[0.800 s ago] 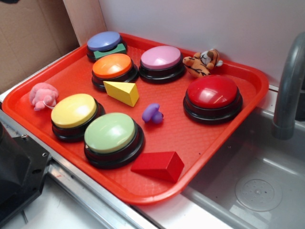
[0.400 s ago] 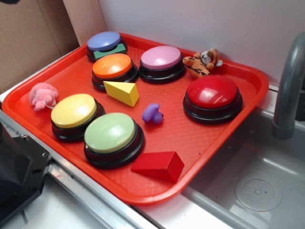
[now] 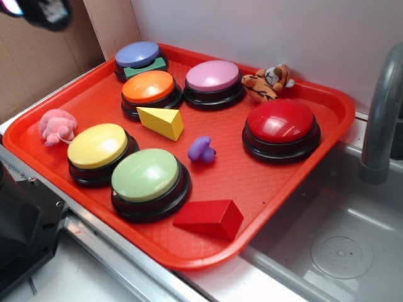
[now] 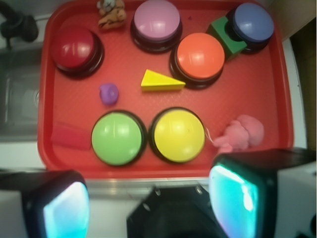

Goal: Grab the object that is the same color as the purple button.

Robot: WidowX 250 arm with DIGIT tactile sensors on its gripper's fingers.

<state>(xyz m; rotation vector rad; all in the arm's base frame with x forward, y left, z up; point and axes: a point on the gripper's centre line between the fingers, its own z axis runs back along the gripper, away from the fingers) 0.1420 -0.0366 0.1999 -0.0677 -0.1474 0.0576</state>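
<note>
While the red tray [image 3: 302, 189] fills most of both views, a steel sink [image 3: 340, 251] with a grey faucet [image 3: 381, 119] sits just beside its right edge in the exterior view. Six dome buttons stand on the tray: red button [image 3: 281, 121] toward the faucet side, green button [image 3: 146, 175] and yellow button [image 3: 98, 146] side by side along the near edge, orange button [image 3: 148, 87] and pink-lilac button [image 3: 213, 76] behind them, blue button [image 3: 138, 55] in the far corner, touching a green block [image 3: 146, 68]. Red wedge block [image 3: 210, 218] lies near the front edge beside the green button; yellow wedge block [image 3: 161, 122] lies just in front of the orange button. Pink plush [image 3: 57, 125] rests at the left rim; tiger plush [image 3: 267, 82] at the back rim. Object [image 3: 201, 150], small and violet, lies on bare tray between the green, red and yellow-wedge items, touching none. Gripper [image 4: 148, 198] hangs above the tray's near edge, well apart from the object, fingers [image 4: 233, 196] spread, holding nothing.
</note>
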